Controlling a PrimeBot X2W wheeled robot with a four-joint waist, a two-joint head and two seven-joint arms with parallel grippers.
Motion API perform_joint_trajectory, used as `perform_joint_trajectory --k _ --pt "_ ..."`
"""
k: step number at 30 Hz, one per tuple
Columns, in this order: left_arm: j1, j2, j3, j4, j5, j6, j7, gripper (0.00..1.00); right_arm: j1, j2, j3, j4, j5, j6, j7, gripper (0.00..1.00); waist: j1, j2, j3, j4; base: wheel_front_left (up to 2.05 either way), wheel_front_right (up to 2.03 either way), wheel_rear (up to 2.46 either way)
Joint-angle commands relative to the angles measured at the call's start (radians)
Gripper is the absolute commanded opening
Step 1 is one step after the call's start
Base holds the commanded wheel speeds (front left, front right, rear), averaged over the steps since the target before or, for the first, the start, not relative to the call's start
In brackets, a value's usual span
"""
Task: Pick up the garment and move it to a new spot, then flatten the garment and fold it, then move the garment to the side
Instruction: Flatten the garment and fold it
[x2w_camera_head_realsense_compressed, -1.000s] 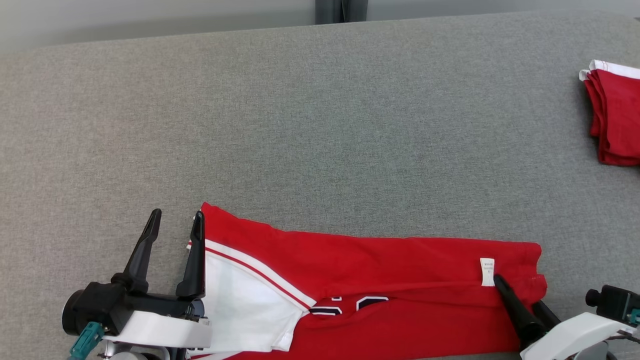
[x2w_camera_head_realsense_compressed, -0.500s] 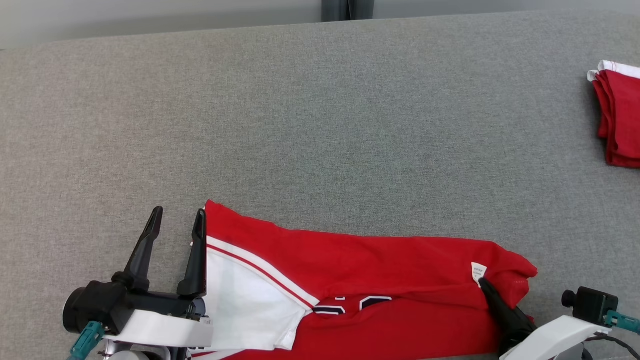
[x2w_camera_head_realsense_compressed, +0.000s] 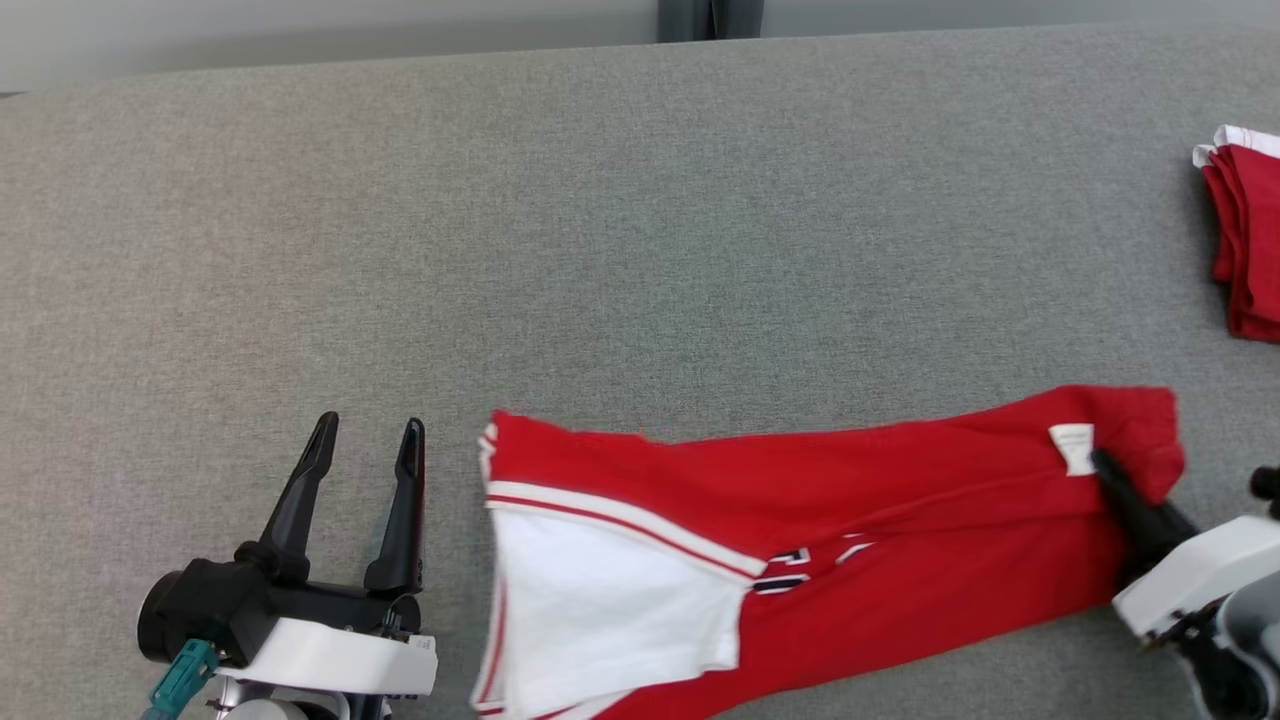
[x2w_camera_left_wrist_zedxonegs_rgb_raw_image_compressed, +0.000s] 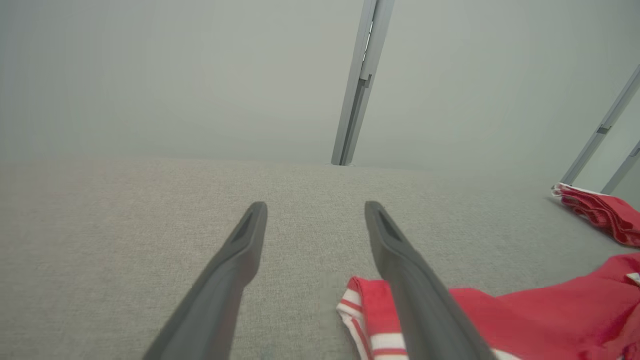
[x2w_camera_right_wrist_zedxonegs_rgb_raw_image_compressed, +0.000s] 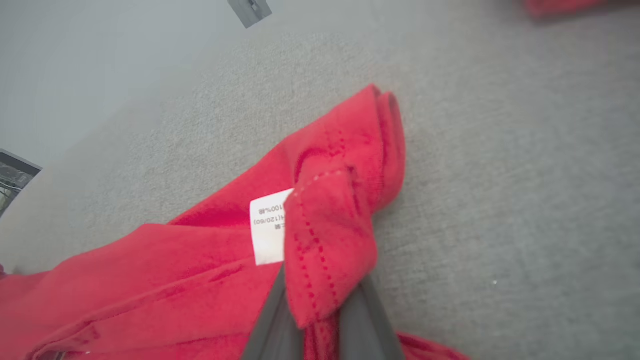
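R claw is clamped on the tag-end corner of the red garment, which lies stretched along the near side of the grey table, w/ L claw spread wide & empty beside its striped hem, not touching.

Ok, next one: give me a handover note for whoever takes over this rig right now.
Left gripper: open, holding nothing, beside the white striped end of the garment, not touching it.
Right gripper: shut on the garment's other end, next to the white label.
Garment: a long narrow strip near the front of the grey table.
Done: it looks folded lengthwise.
Left: probably finish the folding, then set it aside, perhaps by the folded red pile at the far right.
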Motion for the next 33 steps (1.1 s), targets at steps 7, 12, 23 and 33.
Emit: perform_joint_trajectory --k 7,12,23,33 --pt "-0.018 0.003 -0.005 0.003 -0.010 -0.001 -0.004 1.00 -0.132 -0.100 -0.032 0.135 -0.067 -0.005 0.039 0.00 0.0000 0.0000 -0.001 0.017 0.00 0.00 0.00" --pt "-0.022 0.004 -0.005 0.005 -0.018 -0.001 -0.004 1.00 -0.199 -0.132 -0.061 0.233 -0.084 -0.005 0.059 0.00 0.0000 0.0000 -0.003 0.031 0.00 0.00 0.00" --pt "0.004 0.004 -0.019 0.021 -0.035 -0.002 -0.004 1.00 -0.247 -0.130 0.045 0.281 -0.234 -0.003 0.090 0.00 0.0000 0.0000 -0.033 0.037 0.00 0.00 0.00" --pt "0.025 0.004 -0.014 0.039 -0.052 -0.002 -0.004 1.00 -0.190 -0.137 0.100 0.151 -0.281 -0.003 0.182 0.00 0.0000 0.0000 -0.094 0.010 0.00 0.00 0.00"
